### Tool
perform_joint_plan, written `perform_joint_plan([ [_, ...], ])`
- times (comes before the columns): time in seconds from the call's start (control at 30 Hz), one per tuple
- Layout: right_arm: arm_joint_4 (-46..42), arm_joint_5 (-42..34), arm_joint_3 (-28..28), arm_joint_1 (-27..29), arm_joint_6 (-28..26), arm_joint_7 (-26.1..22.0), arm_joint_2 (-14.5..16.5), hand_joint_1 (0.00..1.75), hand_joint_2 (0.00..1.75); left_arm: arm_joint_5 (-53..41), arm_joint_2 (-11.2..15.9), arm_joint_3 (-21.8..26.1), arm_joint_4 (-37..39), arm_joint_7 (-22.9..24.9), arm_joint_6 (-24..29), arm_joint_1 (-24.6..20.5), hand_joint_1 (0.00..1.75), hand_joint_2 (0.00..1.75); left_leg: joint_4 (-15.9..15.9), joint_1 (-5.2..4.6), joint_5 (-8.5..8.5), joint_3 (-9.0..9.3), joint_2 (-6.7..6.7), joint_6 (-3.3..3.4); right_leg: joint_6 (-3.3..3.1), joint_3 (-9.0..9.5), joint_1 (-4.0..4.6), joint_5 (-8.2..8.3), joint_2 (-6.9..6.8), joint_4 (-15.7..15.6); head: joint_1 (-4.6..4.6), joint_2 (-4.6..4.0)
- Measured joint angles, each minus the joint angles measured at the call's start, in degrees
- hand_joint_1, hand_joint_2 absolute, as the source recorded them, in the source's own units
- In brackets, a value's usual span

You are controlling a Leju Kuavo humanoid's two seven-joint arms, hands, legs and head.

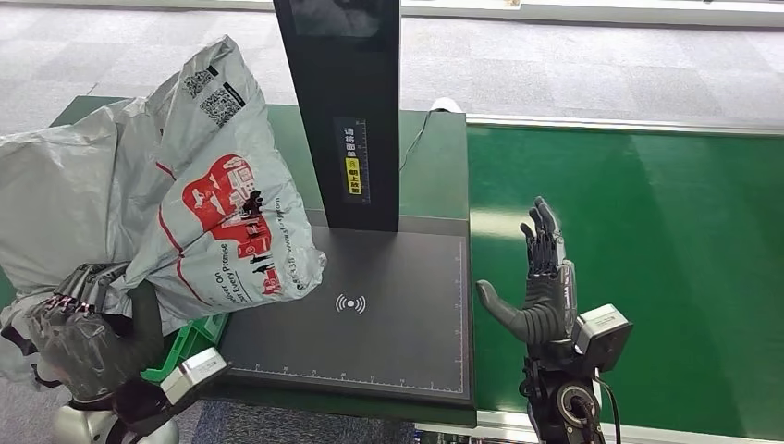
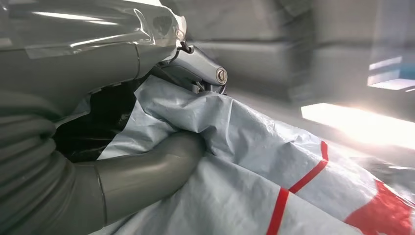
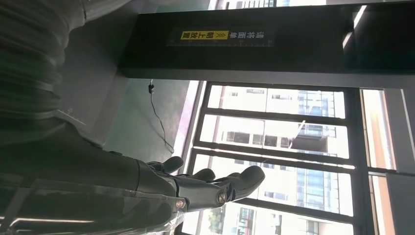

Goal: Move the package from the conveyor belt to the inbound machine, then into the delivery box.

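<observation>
The package [image 1: 176,203] is a big grey plastic mailer bag with a red print and QR codes. My left hand [image 1: 88,333] grips its lower corner and holds it up at the left, over the left edge of the inbound machine's black scan plate [image 1: 370,314]. In the left wrist view the thumb [image 2: 147,176] presses into the crumpled grey bag [image 2: 254,161]. My right hand [image 1: 536,287] stands open, fingers straight and apart, at the left edge of the green conveyor belt [image 1: 647,250], holding nothing. From the right wrist view its fingers [image 3: 215,188] are extended and free.
The machine's black upright column [image 1: 342,111] rises behind the scan plate, with a yellow label on it. A green crate [image 1: 189,342] peeks out beneath the bag at the lower left. A thin cable [image 1: 416,139] runs along the green table behind the plate.
</observation>
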Motion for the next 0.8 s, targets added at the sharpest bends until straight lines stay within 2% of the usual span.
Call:
perform_joint_plan([
  [0.07,-0.2,0.4,0.0,0.3,-0.2,-0.1,0.0,0.0,1.75,-0.2,1.8,0.6,1.1,11.2,-0.1,-0.1,1.75,1.75,0.0,0.01,0.0,0.01,0.04,0.0,0.0,-0.01,0.01,0.0,0.03,0.0,-0.02,0.0],
  [0.13,-0.5,0.7,-0.1,0.5,-0.3,-0.1,0.0,0.0,1.75,0.6,3.6,1.7,2.0,18.0,-0.3,0.0,1.75,1.75,0.0,0.04,0.01,0.01,0.02,-0.01,-0.01,-0.02,0.04,0.0,0.03,0.0,-0.03,0.0],
  [0.33,-0.7,1.5,-0.2,0.6,0.0,0.1,0.1,0.0,1.75,2.1,5.4,5.2,3.7,24.3,-4.9,-0.1,1.75,1.75,0.0,0.04,0.01,0.01,0.04,-0.01,-0.01,-0.02,0.04,-0.01,0.03,0.0,-0.01,0.0],
  [0.5,-0.8,2.0,-0.2,0.7,0.1,0.2,0.3,0.0,1.75,1.8,6.6,8.2,9.7,32.9,-17.9,-2.1,1.75,1.75,0.0,0.0,0.01,0.02,0.03,-0.01,-0.01,-0.01,0.01,0.0,0.03,0.0,-0.01,0.0],
  [0.63,-0.8,2.6,-0.3,0.6,0.6,0.4,0.5,0.0,1.75,-1.1,7.5,8.7,15.7,35.2,-24.3,-4.0,1.75,1.75,0.0,0.01,0.01,0.07,0.03,-0.01,-0.01,0.05,0.01,0.0,0.03,0.0,-0.01,0.0],
  [0.8,-0.8,2.8,-0.3,0.5,0.8,0.6,0.6,0.0,1.75,-2.9,8.2,8.7,19.5,36.4,-26.5,-5.6,1.75,1.75,0.0,0.01,0.01,0.15,0.0,-0.01,-0.02,0.13,0.01,0.0,0.02,0.0,-0.02,0.0],
])
